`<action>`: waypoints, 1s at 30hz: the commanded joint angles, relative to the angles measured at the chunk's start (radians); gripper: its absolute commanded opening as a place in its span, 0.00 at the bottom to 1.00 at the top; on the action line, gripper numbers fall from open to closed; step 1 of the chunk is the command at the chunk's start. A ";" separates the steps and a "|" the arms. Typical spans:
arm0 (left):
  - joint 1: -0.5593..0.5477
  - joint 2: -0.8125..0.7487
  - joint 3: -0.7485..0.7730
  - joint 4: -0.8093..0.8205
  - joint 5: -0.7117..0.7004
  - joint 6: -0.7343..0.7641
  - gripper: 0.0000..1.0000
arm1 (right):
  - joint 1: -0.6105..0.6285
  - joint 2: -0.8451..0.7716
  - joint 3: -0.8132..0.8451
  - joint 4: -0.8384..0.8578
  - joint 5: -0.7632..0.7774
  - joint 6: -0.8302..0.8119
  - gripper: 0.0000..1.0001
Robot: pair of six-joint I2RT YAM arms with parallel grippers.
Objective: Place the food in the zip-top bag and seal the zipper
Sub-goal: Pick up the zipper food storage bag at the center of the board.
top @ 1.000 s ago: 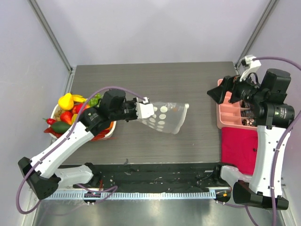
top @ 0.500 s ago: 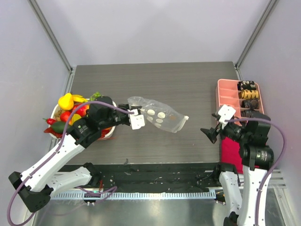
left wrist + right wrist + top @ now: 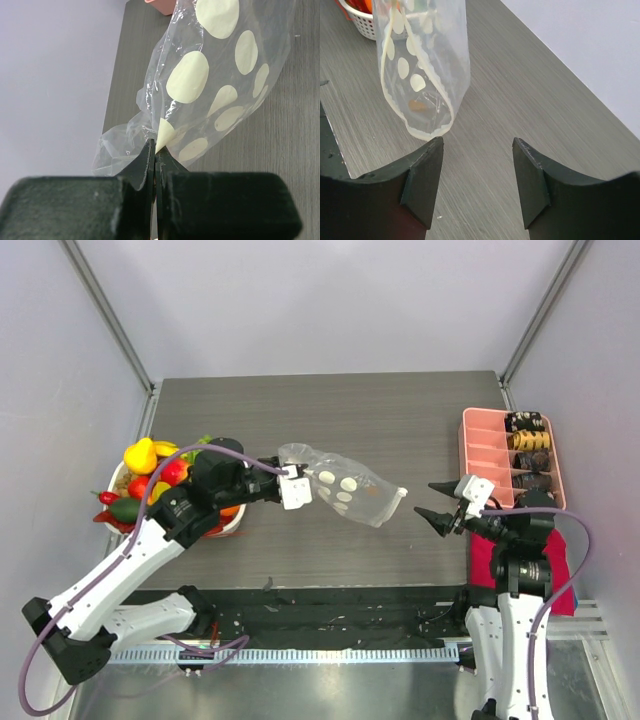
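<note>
The zip-top bag [image 3: 345, 490] is clear with white dots and hangs well above the dark table. My left gripper [image 3: 291, 487] is shut on its left edge; in the left wrist view the jaws [image 3: 155, 149] pinch crumpled film while the bag [image 3: 210, 75] stretches away. A thick whitish strip, the zipper [image 3: 427, 131], rims the bag's end nearest my right gripper [image 3: 477, 145]. That gripper [image 3: 426, 500] stands open just right of the bag, touching nothing. The food [image 3: 150, 475], yellow, red and green toy pieces, is piled in a white basket [image 3: 230, 523] behind the left arm.
A pink compartment tray [image 3: 480, 455] with rolled-up patterned cloth pieces stands at the right edge. A red cloth [image 3: 490, 550] lies in front of it, under the right arm. The basket [image 3: 362, 25] shows at the far end of the right wrist view.
The right arm has swung from above the pink tray down to the bag's right end, its jaws narrowing. The left gripper has kept its hold and shifted the bag slightly.
</note>
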 commanded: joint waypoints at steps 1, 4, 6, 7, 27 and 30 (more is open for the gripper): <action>0.000 0.007 0.037 0.059 0.020 -0.014 0.00 | 0.025 0.011 -0.044 0.238 -0.061 0.096 0.61; 0.000 0.012 0.029 0.073 0.016 -0.013 0.00 | 0.066 0.066 -0.053 0.290 -0.035 0.117 0.61; -0.001 0.024 0.035 0.090 0.003 -0.019 0.00 | 0.121 0.101 -0.050 0.341 0.031 0.142 0.60; 0.000 0.030 0.042 0.090 0.003 -0.020 0.00 | 0.156 0.139 -0.042 0.333 0.060 0.126 0.60; 0.058 0.029 0.062 0.093 0.017 -0.099 0.00 | 0.457 0.331 -0.102 0.607 0.398 0.206 0.49; 0.061 0.029 0.058 0.108 0.002 -0.141 0.00 | 0.457 0.376 -0.094 0.649 0.412 0.231 0.31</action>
